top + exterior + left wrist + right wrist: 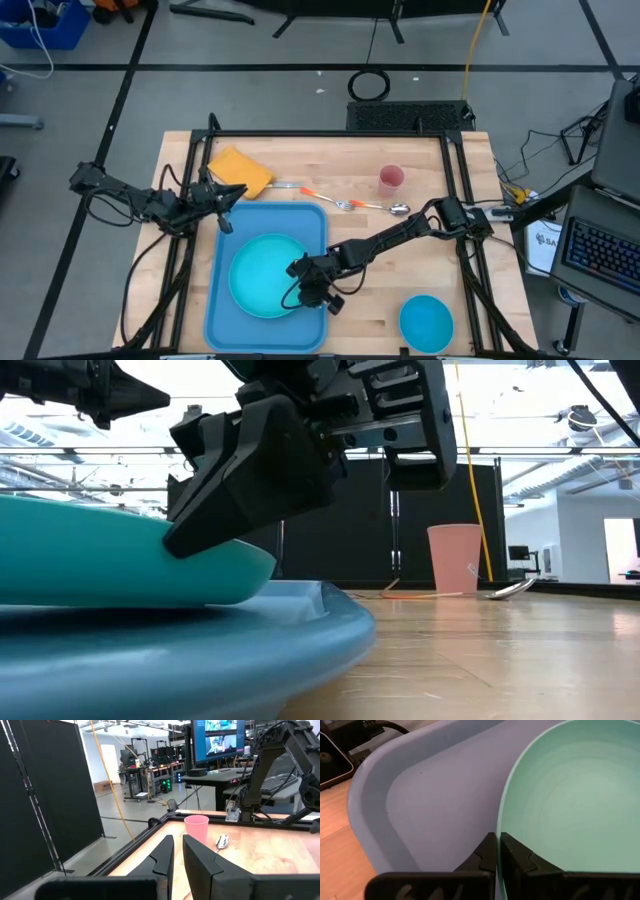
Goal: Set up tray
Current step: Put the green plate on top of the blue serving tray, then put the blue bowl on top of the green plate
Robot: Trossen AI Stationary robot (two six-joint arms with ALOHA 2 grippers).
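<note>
The left end effector [226, 222] hovers at the tray's [222, 300] far left corner, its fingers [162, 857] almost together and holding nothing. An orange cloth [240, 171] lies just beyond the tray. The tray sits on the surface [420, 240], carrying a plate [255, 275]. The right end effector [303, 290] is pinched shut on the plate's right rim. A cup [391, 179] stands far right of the tray, a bowl [426, 322] near right.

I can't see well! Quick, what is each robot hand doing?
Left hand: closed, holding nothing.
Right hand: closed on the round turquoise plastic plate's rim.
</note>
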